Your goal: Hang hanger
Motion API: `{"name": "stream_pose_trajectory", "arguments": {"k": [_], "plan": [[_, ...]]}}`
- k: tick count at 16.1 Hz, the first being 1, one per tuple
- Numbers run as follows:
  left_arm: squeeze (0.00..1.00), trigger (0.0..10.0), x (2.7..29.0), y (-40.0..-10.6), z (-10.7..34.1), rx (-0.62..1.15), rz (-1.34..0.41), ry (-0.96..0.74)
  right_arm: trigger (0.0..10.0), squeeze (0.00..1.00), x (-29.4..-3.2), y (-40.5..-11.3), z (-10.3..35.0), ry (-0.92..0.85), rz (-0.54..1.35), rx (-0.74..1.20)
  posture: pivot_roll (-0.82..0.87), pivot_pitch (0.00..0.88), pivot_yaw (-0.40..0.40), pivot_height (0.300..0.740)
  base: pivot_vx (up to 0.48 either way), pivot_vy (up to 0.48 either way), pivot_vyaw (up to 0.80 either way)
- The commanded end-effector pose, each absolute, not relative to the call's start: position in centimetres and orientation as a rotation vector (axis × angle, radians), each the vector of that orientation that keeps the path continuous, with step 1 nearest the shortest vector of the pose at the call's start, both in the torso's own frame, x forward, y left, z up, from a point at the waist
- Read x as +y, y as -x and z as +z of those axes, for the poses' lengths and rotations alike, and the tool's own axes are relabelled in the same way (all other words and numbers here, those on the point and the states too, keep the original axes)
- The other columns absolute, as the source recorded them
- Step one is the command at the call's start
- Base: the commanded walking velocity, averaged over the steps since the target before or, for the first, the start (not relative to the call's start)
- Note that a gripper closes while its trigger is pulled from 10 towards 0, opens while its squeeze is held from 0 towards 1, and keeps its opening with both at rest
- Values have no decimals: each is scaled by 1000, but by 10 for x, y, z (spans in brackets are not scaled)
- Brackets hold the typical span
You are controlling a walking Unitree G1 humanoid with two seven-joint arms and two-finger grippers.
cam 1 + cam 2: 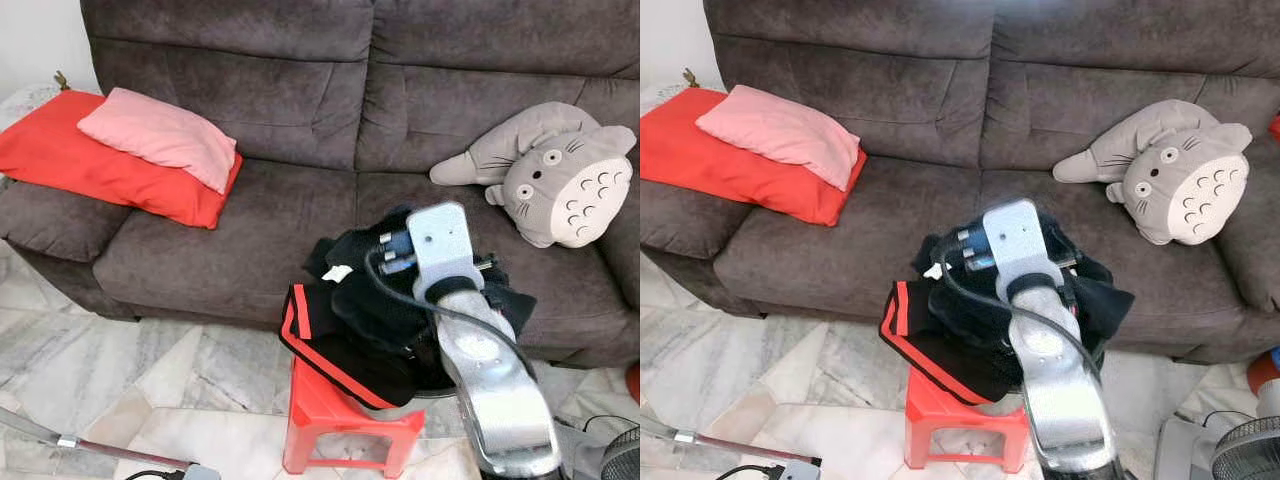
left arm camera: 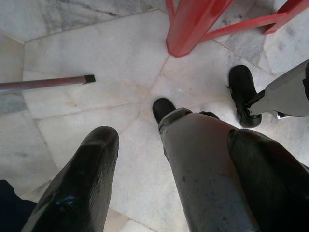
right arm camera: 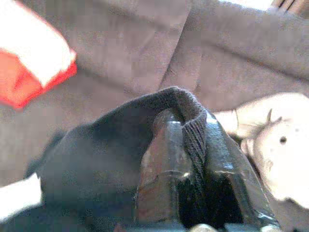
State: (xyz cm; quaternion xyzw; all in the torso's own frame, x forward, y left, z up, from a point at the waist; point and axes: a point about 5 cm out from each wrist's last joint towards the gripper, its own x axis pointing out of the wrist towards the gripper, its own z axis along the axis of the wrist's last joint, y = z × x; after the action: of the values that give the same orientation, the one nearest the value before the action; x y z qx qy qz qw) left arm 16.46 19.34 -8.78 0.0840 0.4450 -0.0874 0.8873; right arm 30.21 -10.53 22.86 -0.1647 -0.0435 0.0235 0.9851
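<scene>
I am working over the sofa, keeping the lift slow so the black garment, heaped on the red stool, comes up clear. My right gripper is pinching its ribbed edge. I am seeing no hanger. My left gripper is hanging slack and spread over the floor.

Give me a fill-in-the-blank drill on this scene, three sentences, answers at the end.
1. The right gripper is shut on a fold of the ___ garment.
2. The garment lies piled on a small ___ stool before the sofa.
3. On the sofa's left end, a pink pillow lies on a ___ cushion.

Answers: black; red; red
</scene>
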Motion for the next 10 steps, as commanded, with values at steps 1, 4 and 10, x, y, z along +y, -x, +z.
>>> {"name": "stream_pose_trajectory", "arguments": {"k": [1,4,10], "plan": [[0,10000,194,-145,-96,1000,-203,-176,0,0,-102,-301,248,292,53,-184,-144,129,21,740,0,0,0],[0,10000,195,-145,-96,999,-198,-179,10000,0,-90,-305,260,284,118,-254,-135,113,16,740,0,0,0],[0,10000,197,-141,-98,1010,-171,-165,10000,0,-75,-296,221,329,194,-148,-112,122,18,740,0,0,267]]}}
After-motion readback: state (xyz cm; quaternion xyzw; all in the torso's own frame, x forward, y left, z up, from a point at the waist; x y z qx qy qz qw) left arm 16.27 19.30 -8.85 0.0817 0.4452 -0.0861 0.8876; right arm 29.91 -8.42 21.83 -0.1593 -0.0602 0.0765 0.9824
